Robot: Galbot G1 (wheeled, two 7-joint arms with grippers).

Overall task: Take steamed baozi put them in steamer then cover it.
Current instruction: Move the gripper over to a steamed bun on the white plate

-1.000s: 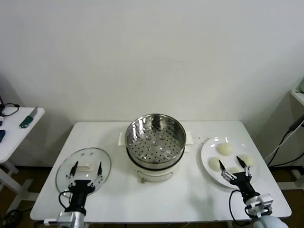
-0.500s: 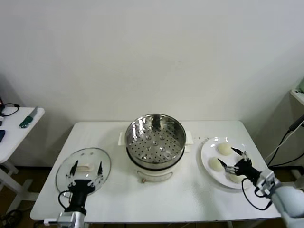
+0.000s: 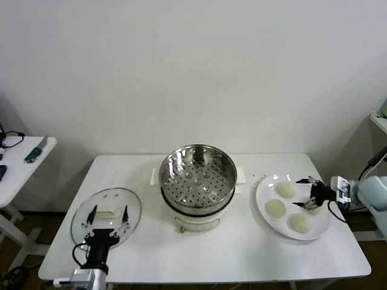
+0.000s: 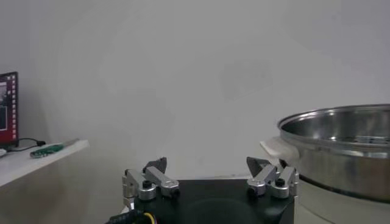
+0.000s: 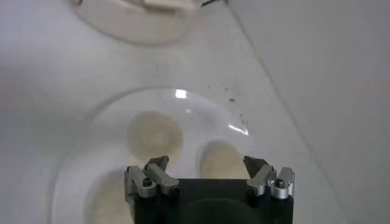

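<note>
Four steamed baozi [image 3: 276,208] sit on the white plate [image 3: 264,194] at the bench's [image 3: 199,248] right side, though the head view shows only three clearly, the fourth probably hidden behind the right gripper [image 3: 309,193]. None is in the steamer [image 3: 198,180] yet, so the first pick is the step in hand. That gripper hangs over the plate's outer edge with its jaws spread wide and nothing between them; in its own wrist view the fingertips [image 5: 159,164] straddle the space just above two buns. Next it needs to drop onto one bun, centre it between the fingers, close gently so the soft dough is not squashed, then lift and carry it across to the perforated basket.

Standing in the bench's middle, the steamer is uncovered. Its cover [image 3: 106,214], the glass lid, lies flat at the left. Above the lid's near edge the left gripper [image 3: 110,214] waits, equally wide open and holding nothing
</note>
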